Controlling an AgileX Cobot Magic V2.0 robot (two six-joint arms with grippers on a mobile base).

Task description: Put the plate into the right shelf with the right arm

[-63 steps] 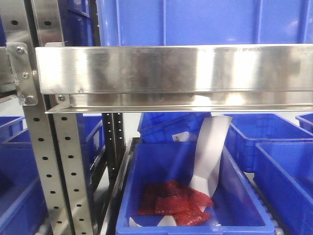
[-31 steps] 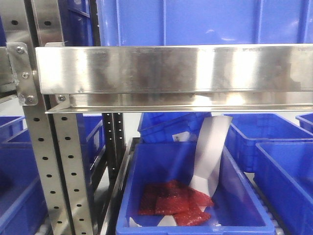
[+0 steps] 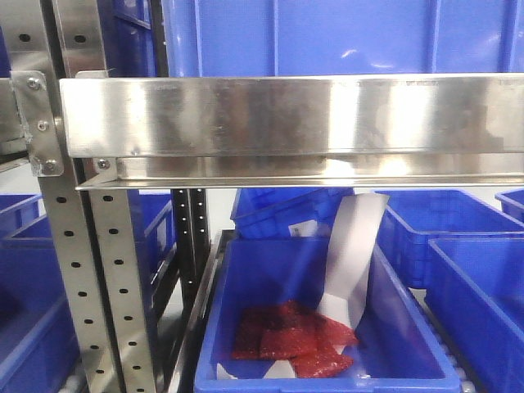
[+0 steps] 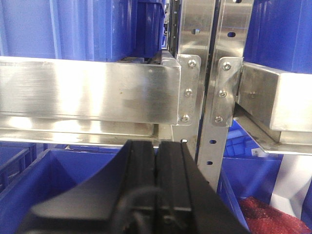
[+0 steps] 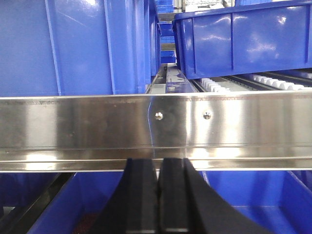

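Two matte black plastic fingers, flat-faced and flaring into a broad curved base, are seen on the left pincer [image 4: 156,161]; a thin dark cable is visible at its base. The right pincer [image 5: 158,178] is shaped alike.

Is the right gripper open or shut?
Shut. In the right wrist view, the right gripper has its jaws pressed together, nothing between them, facing the shelf rail.

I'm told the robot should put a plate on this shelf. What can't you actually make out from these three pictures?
- The plate: in none of the views, so where it is cannot be told.
- Right gripper: right wrist view, fingers pressed shut; the bottom edge cuts off its body.
- Left gripper: left wrist view, shut as well, arm unseen.
- Red packets in the blue bin: front view, too blurred to identify.
- Right shelf: edges cut off its full extent.
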